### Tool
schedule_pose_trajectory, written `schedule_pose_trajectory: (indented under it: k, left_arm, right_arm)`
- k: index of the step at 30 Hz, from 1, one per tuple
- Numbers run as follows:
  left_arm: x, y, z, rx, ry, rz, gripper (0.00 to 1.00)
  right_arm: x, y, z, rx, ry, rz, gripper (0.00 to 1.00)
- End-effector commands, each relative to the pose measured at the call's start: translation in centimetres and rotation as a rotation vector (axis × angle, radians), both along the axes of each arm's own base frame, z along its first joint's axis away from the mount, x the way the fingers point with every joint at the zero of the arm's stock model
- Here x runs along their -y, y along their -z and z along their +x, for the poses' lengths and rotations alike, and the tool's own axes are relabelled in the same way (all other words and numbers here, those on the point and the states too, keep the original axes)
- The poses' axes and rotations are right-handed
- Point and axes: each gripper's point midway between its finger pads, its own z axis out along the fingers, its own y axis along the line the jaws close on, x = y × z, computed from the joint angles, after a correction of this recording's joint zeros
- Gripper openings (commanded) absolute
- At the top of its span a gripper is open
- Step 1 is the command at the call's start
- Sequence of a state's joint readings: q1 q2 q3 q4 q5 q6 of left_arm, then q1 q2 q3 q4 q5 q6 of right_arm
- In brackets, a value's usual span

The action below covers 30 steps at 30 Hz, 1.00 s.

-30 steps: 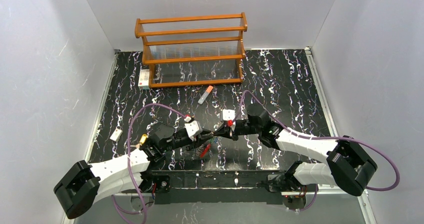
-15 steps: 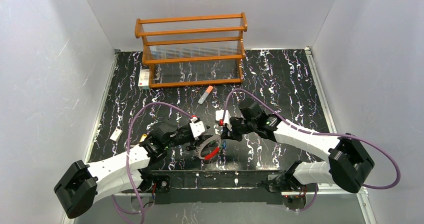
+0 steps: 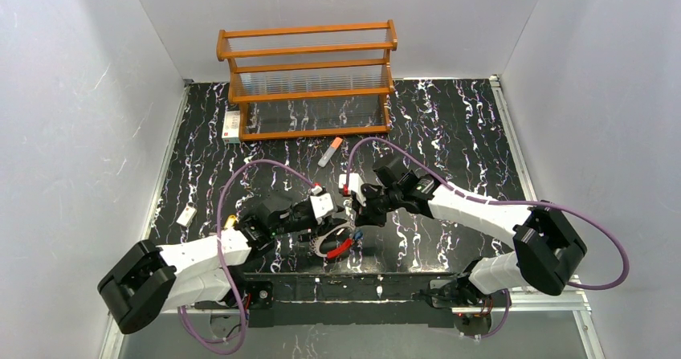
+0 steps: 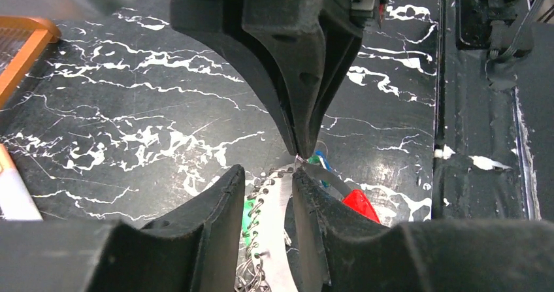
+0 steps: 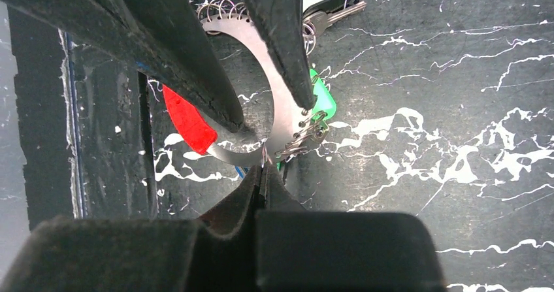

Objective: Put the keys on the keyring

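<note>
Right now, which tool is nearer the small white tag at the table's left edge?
Left. The left tool straddles the keyring, right of the tag; the right tool pinches it from farther right.

Bright, even light falls from overhead in the top view. The white walls (image 3: 72, 94) are evenly lit and the picture is sharp to its corners. The wooden rack (image 3: 305, 95) at the far edge of the tabletop (image 3: 466, 126) throws only a short, soft shadow. In the left wrist view the near jaws along the bottom are dark and soft, the top left corner is a pale blur, and the glossy tabletop carries a dull sheen. In the right wrist view the keyring (image 5: 281, 125) gleams brightly, while the near jaws are a black, unfocused mass.
</note>
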<state>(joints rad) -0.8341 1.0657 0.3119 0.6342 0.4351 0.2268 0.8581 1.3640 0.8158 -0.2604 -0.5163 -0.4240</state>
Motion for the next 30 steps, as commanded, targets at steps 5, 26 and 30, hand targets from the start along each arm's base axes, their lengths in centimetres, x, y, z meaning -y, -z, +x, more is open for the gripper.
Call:
schedule_pose_trajectory:
  k: [5,26,30]
  left_arm:
    - [0.8,0.5,-1.2,-0.034,0.064,-0.040,0.26]
    - [1.4,2.0,-1.1,-0.055,0.093,-0.014,0.17]
    - [1.6,2.0,-1.1,-0.065,0.099,-0.015,0.11]
  right_arm:
    - [-1.5,-2.1,-0.1,-0.019,0.008,0.086,0.01]
    - [-1.7,-2.9,-0.1,-0.002,0.000,0.115,0.01]
    - [-1.7,-2.8,-0.1,-0.001,0.000,0.114,0.01]
